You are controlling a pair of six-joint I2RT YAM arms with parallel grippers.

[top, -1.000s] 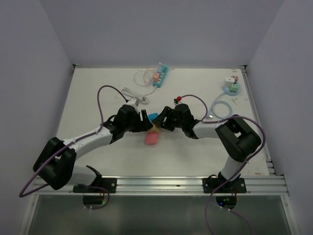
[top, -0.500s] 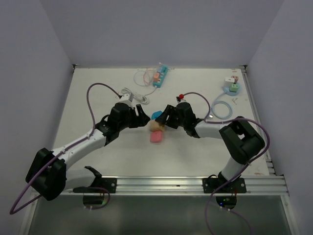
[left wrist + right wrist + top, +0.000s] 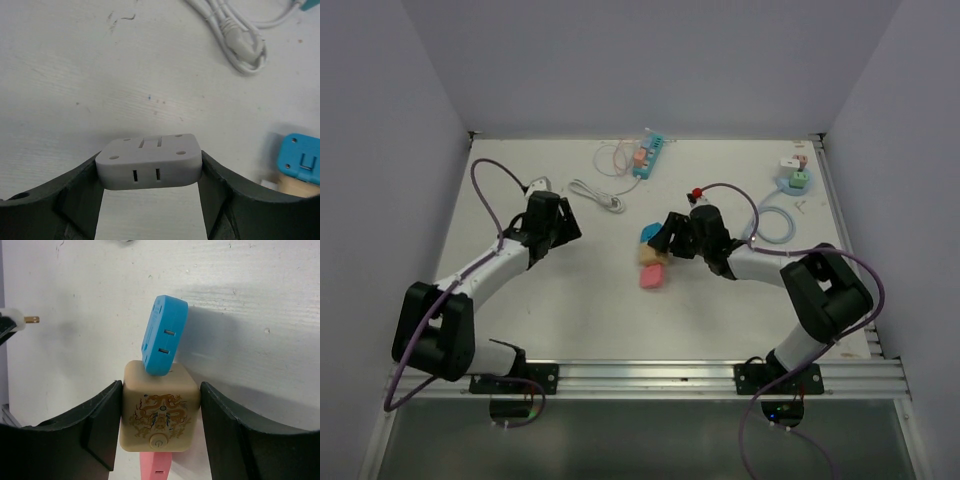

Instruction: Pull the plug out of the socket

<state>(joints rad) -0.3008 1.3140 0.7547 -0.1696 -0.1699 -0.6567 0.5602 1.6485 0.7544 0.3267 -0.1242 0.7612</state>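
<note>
Left wrist view: the left gripper (image 3: pixel 150 172) is clamped at medium width on the white plug (image 3: pixel 149 155). The plug's long side spans jaw to jaw, with two slots on the face toward the camera.

Right wrist view: the right gripper (image 3: pixel 160 412) pinches the beige cube socket (image 3: pixel 159 400) by its two sides. A blue plug (image 3: pixel 164 335) sits in the cube's far face and a pink plug (image 3: pixel 156 467) in its near face.

We judge the pull done. The top view puts the white plug far left on the table (image 3: pixel 590 310), well apart from the cube at centre, with nothing joining them.

A brass prong (image 3: pixel 31 319) at the left edge of the right wrist view is probably the white plug's, pointing right toward the cube. So the extraction axis runs left-right, and only the left arm has the plug.

Room: there is bare table near and left of the left gripper, out to the left edge. The white cable (image 3: pixel 600 193) lies just to its right, so we'd set down on the near side. The risk is snagging that cable.
</note>
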